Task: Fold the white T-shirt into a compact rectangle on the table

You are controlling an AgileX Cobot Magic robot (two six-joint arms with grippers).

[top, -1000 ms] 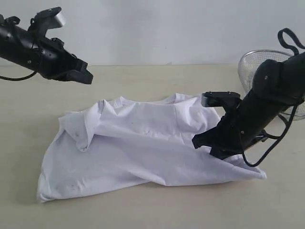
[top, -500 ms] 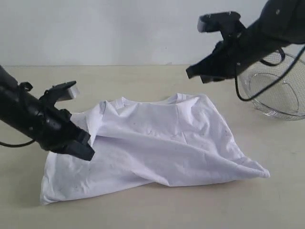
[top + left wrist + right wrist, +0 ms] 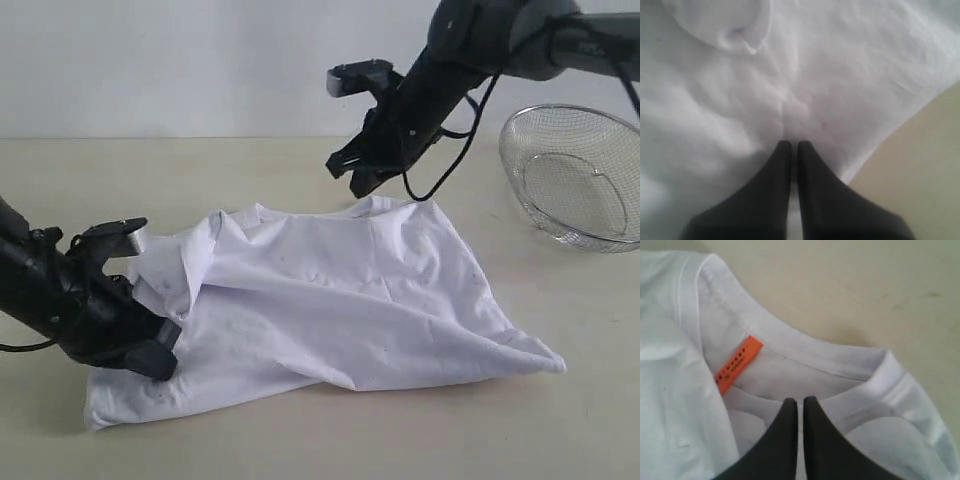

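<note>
**A:** The cloth?
**B:** Soft, wrinkled white T-shirt (image 3: 340,300) spread on your matte beige table (image 3: 300,440).
**A:** Closed or open?
**B:** Your left gripper (image 3: 791,145) is closed, tips pressing fabric near a sleeve (image 3: 175,275). Your right gripper (image 3: 800,401) is closed and empty, just above the ribbed collar (image 3: 790,337).

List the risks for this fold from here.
1. The left gripper is shut with its tips on the crumpled white cotton T-shirt. Whether cloth is pinched is unclear, so a lift may slip.
2. The right gripper hangs shut over the collar by the orange neck tag. Descending unopened would only push the cloth.
3. One sleeve is doubled over, which may leave the rectangle lumpy.
</note>
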